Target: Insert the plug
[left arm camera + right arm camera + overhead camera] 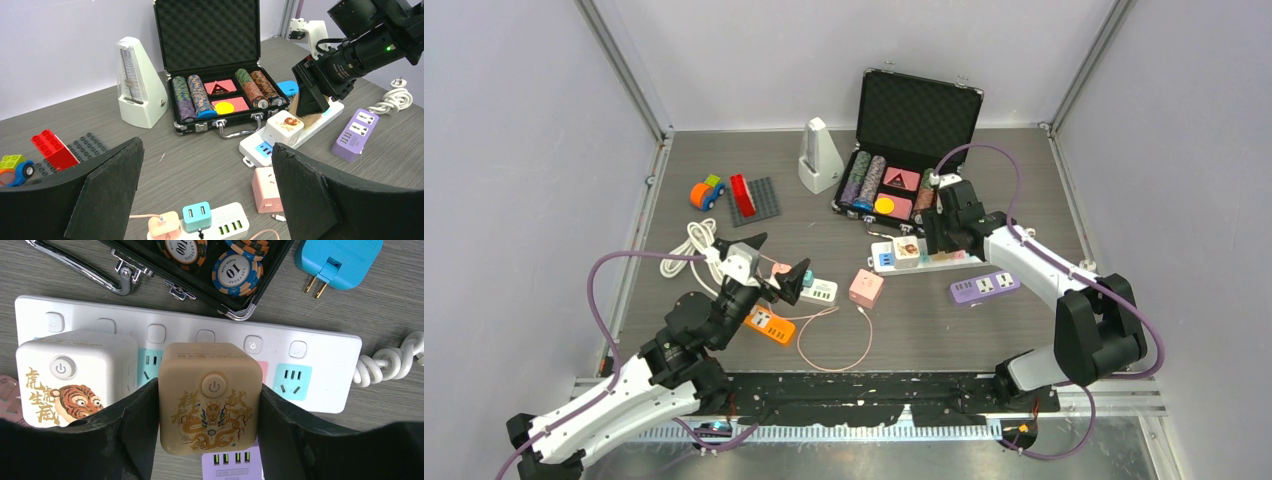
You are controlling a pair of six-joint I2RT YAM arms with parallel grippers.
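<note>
Tan dragon plug (210,397), pinched in right jaws, is hidden overhead.

Right tool (209,396): both black fingers (125,435) pressed to the sides of a tan cube plug (210,405), dragon print, power button on top. The cube sits over the middle of a white power strip (200,330); seating not visible. White tiger-print cube (75,377) on the strip's left end. Beyond: poker chips (235,272) in a black case (165,275), blue adapter (340,257) on the grey surface (60,270). Coiled white cord (395,362) at right, purple strip (232,466) just below.
</note>
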